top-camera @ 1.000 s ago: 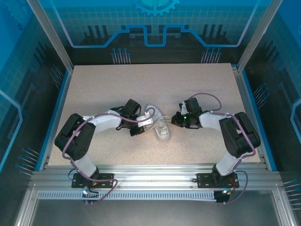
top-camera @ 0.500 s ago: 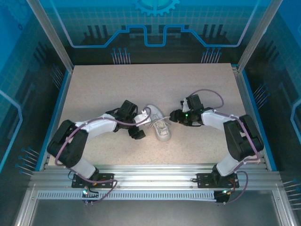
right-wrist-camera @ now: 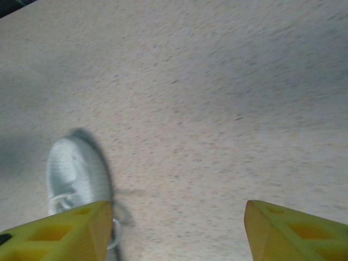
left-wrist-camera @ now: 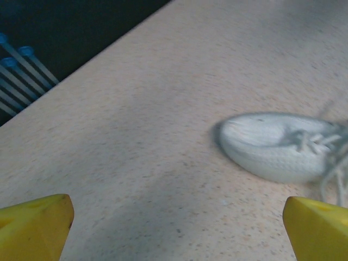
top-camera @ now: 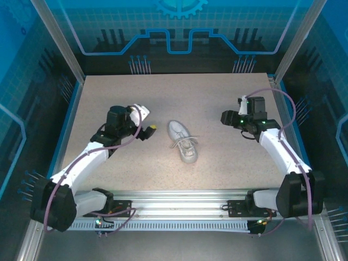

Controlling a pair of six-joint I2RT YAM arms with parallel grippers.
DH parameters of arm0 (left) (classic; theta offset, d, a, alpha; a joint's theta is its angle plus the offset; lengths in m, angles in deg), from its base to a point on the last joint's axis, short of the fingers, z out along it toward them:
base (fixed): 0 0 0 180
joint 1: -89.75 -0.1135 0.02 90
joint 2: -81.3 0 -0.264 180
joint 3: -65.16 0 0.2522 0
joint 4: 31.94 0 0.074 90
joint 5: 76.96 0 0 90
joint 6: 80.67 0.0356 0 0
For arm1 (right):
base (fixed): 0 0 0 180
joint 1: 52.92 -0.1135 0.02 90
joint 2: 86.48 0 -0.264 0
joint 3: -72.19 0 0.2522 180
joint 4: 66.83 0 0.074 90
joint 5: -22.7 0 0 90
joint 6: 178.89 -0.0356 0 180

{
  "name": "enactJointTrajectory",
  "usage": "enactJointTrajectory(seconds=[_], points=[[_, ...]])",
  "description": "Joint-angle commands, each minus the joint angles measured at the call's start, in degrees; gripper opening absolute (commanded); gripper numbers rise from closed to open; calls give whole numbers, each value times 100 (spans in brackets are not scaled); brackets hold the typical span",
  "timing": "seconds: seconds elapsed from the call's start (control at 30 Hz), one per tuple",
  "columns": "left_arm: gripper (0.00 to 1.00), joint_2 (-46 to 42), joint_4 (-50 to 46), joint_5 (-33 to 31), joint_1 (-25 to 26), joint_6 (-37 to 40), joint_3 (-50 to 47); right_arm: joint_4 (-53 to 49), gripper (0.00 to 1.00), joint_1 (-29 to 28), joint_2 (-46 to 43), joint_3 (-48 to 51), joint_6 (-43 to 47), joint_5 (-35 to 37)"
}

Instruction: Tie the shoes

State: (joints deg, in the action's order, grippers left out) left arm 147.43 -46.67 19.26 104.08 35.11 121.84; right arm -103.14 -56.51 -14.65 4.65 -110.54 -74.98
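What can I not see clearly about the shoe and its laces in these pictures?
Top view: the laces of the sneaker are too small to tell whether a knot is tied.
Left wrist view: the sneaker is blurred, and the right edge cuts off part of it.
Right wrist view: a yellow finger of the right hand hides the sneaker's lower part.

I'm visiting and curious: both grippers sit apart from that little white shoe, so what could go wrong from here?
1. The laces are thin and white on a pale table; a gripper may well close on nothing.
2. Nothing pins the shoe, so tugging a lace could drag or tip it.
3. The left gripper and right gripper, both open, would have to meet over one small shoe and might bump.
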Motion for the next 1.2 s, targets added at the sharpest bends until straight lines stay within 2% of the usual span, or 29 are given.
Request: enactJointTrajectory(seconds=[0.0,0.07,0.23,0.33,0.43,0.53,0.7,0.83,1.0,1.13,1.17], points=[[100,-319,165,-411,-403,-999,-133,-267,68,237,-404,18,564,367],[99,-457,147,-588,-674,-1531,-236,-156,73,318,-596,163,674,428],[99,-861,405,-617,-1409,-2575,-847,346,76,390,-973,870,767,652],[99,-1011,667,-618,-1858,-3045,-1275,1150,80,401,-1279,1550,829,841],[99,-1015,1051,-584,-2149,-3362,-1677,2275,90,403,-1547,2336,877,997],[99,-909,1629,-388,-2171,-3228,-2018,2913,100,403,-1579,2791,960,1139],[99,-451,2601,-60,-2171,-3173,-2431,3491,100,403,-1080,3014,1327,1259],[99,181,3681,222,-2171,-3139,-2612,4850,100,403,-544,3383,1465,1200],[99,1041,4990,610,-2162,-2949,-2532,5691,100,412,51,3286,1596,946],[99,2004,5867,691,-2149,-2935,-2390,6898,100,421,693,3333,1828,778],[99,2011,5677,637,-2110,-2899,-2313,7125,100,423,920,3306,1825,753]])
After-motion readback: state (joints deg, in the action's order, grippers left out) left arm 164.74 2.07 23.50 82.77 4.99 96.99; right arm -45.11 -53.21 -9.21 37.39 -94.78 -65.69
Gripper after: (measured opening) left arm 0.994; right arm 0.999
